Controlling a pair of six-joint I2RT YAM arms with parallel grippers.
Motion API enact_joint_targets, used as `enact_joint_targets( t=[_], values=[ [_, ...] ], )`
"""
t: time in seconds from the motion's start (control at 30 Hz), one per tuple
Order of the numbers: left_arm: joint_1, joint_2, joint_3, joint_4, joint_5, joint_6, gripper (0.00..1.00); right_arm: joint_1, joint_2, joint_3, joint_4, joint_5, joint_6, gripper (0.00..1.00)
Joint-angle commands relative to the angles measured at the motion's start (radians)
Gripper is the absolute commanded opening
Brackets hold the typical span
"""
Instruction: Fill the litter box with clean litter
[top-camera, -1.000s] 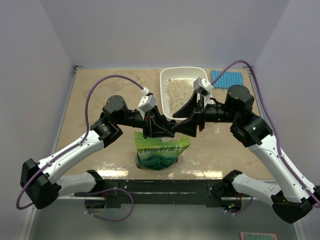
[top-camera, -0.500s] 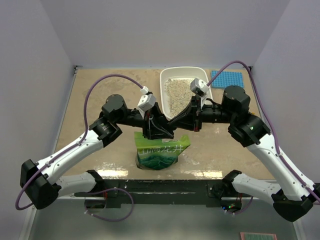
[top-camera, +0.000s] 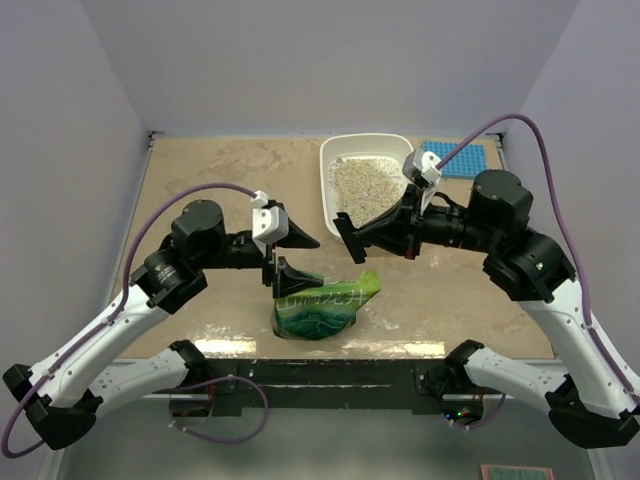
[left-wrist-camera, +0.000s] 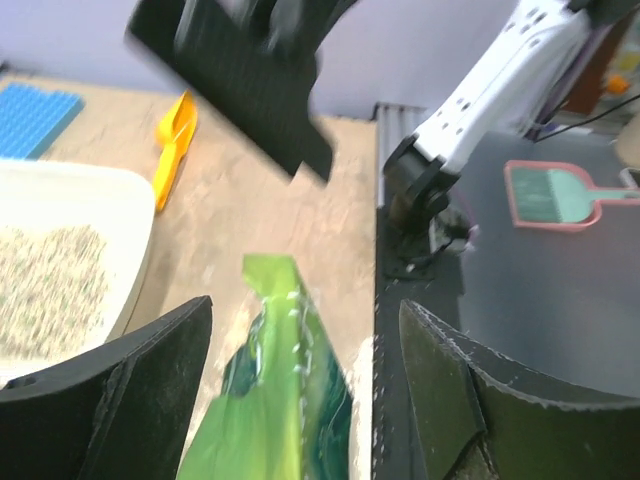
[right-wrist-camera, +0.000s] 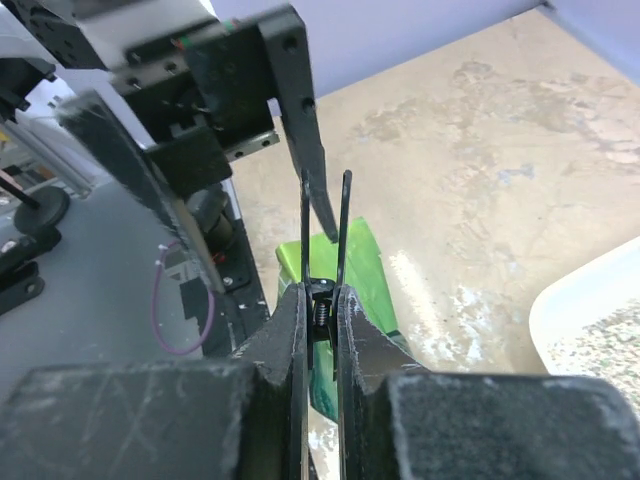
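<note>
left gripper hanging with fingers spread over green bag, just robot-side of litter box | right gripper hovering closed on a black clip | clean litter sitting in box | regripping: pinch bag top deep, tilt mouth boxward

Pale lilac walls on three sides of mottled beige tabletop; dark grey surface beside near edge.

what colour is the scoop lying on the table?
Orange-yellow scoop; it shows best in the left wrist view.
</note>
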Motion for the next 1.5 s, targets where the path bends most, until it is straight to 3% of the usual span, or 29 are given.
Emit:
enact_joint_targets(
  t=[0.0,0.07,0.2,0.5,0.7,0.73,0.93,0.97,1.17,1.47],
  values=[
    [-0.003,-0.001,-0.042,-0.202,-0.147,0.145,0.8,-0.001,-0.002,0.076,-0.121,0.055,-0.103,0.0],
    [-0.003,0.003,-0.072,-0.21,-0.155,0.156,0.82,-0.001,-0.008,0.064,-0.124,0.038,-0.116,0.0],
    [-0.003,0.017,-0.148,-0.195,-0.148,0.167,0.95,-0.001,-0.025,0.033,-0.126,0.019,-0.116,0.0],
    [-0.002,0.038,-0.202,-0.199,-0.182,0.179,0.95,-0.001,-0.031,-0.019,-0.145,0.024,-0.113,0.0],
    [-0.003,0.051,-0.207,-0.254,-0.213,0.211,0.89,-0.001,-0.018,-0.058,-0.13,0.01,-0.114,0.0],
    [-0.003,0.051,-0.211,-0.257,-0.214,0.216,0.87,-0.001,-0.01,-0.061,-0.127,0.005,-0.114,0.0],
    [-0.003,0.057,-0.23,-0.296,-0.228,0.254,0.53,-0.001,0.008,-0.1,-0.1,-0.042,-0.116,0.0],
    [-0.003,0.057,-0.236,-0.294,-0.243,0.251,0.41,-0.001,0.011,-0.105,-0.096,-0.048,-0.116,0.0],
    [-0.002,0.058,-0.244,-0.287,-0.335,0.241,0.0,0.002,0.012,-0.176,-0.066,-0.099,-0.171,0.0],
    [-0.002,0.023,-0.247,-0.265,-0.32,0.25,0.0,0.013,-0.025,-0.308,0.15,-0.192,-0.26,0.0]
  ],
)
